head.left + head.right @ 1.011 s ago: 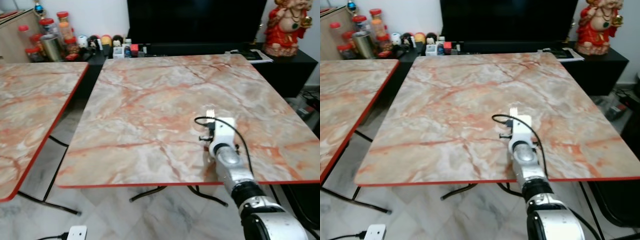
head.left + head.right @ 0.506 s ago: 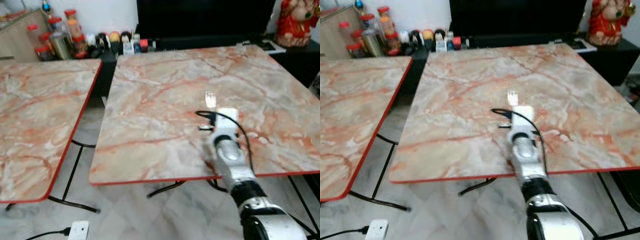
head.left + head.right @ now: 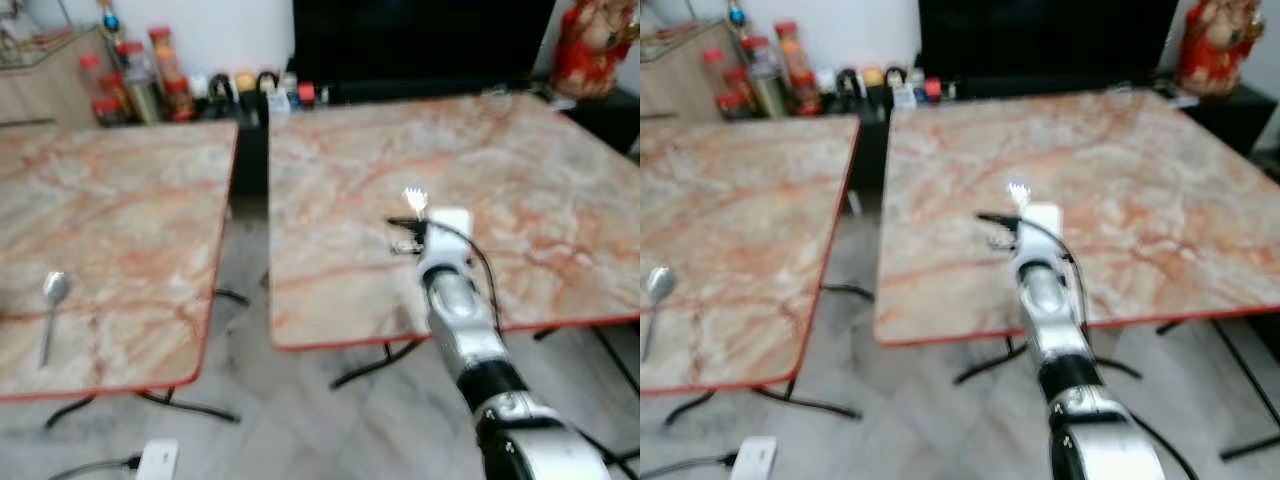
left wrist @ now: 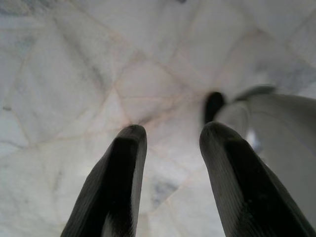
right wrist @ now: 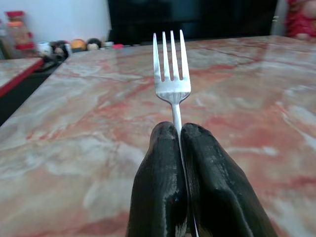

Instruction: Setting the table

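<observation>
My right gripper [image 5: 178, 136] is shut on a silver fork [image 5: 171, 74], whose handle is pinched between the two black fingers with the tines pointing forward. In the head views the fork [image 3: 414, 201] sticks out ahead of my right wrist, over the right marble table [image 3: 520, 160]. A silver spoon [image 3: 51, 300] lies on the left marble table [image 3: 120, 220], near its front left. My left gripper [image 4: 170, 140] hangs open over the pale floor, nothing between its fingers.
A gap with floor separates the two red-edged tables. Jars and bottles [image 3: 150, 75] crowd a low cabinet at the back left. A dark TV stand [image 3: 420, 40] and a red figurine [image 3: 590, 45] stand behind the right table. A white plug block [image 3: 155, 458] lies on the floor.
The camera has swung left, bringing the left table and its spoon into view. The right gripper still holds the fork over the right table.
</observation>
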Motion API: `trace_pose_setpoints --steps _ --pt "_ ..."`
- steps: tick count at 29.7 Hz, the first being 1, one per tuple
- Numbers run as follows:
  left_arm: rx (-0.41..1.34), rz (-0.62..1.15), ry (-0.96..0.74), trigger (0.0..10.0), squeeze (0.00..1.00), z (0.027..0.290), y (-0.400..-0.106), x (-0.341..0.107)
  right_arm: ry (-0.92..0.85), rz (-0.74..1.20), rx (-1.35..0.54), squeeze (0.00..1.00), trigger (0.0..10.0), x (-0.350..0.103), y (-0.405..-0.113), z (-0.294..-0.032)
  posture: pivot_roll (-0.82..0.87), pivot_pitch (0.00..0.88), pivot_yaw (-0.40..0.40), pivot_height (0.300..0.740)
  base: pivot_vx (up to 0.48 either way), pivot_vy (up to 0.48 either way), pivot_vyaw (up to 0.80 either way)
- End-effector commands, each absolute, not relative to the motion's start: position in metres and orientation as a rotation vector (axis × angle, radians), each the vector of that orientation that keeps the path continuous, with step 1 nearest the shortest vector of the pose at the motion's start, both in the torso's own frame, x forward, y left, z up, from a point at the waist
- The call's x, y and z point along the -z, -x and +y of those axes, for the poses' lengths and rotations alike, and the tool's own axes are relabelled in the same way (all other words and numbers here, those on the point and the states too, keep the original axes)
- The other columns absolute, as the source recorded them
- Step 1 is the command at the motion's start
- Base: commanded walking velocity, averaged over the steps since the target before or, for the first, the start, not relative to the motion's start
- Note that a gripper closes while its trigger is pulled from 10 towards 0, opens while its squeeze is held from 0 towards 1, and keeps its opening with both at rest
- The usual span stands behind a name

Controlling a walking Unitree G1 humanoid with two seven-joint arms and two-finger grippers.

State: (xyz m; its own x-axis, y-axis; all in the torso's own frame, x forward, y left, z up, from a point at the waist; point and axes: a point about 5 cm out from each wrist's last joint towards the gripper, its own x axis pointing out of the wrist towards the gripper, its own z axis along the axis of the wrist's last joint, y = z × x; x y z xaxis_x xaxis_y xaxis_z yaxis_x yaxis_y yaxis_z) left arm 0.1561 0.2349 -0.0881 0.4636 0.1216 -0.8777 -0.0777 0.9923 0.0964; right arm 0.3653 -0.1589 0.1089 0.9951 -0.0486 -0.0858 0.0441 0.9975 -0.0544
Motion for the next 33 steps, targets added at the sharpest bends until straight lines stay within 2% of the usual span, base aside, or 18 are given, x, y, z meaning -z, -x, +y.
trace_pose_setpoints --steps 1,21,33 --pt "-0.135 1.078 -0.054 10.0 0.00 0.240 -0.159 0.086 0.052 0.063 0.012 0.00 10.0 -0.116 -0.369 -0.147 0.07 0.000 0.015 0.740 0.000 0.480 0.00" --pt "-0.148 1.090 -0.047 10.0 0.00 0.240 -0.150 0.089 0.060 0.081 -0.007 0.00 10.0 -0.113 -0.367 -0.142 0.08 0.000 0.013 0.740 0.000 0.480 0.00" --pt "-0.137 1.102 -0.036 10.0 0.00 0.219 -0.145 0.096 0.056 0.085 -0.009 0.00 10.0 -0.113 -0.368 -0.142 0.09 0.000 0.012 0.740 0.000 0.473 0.00"
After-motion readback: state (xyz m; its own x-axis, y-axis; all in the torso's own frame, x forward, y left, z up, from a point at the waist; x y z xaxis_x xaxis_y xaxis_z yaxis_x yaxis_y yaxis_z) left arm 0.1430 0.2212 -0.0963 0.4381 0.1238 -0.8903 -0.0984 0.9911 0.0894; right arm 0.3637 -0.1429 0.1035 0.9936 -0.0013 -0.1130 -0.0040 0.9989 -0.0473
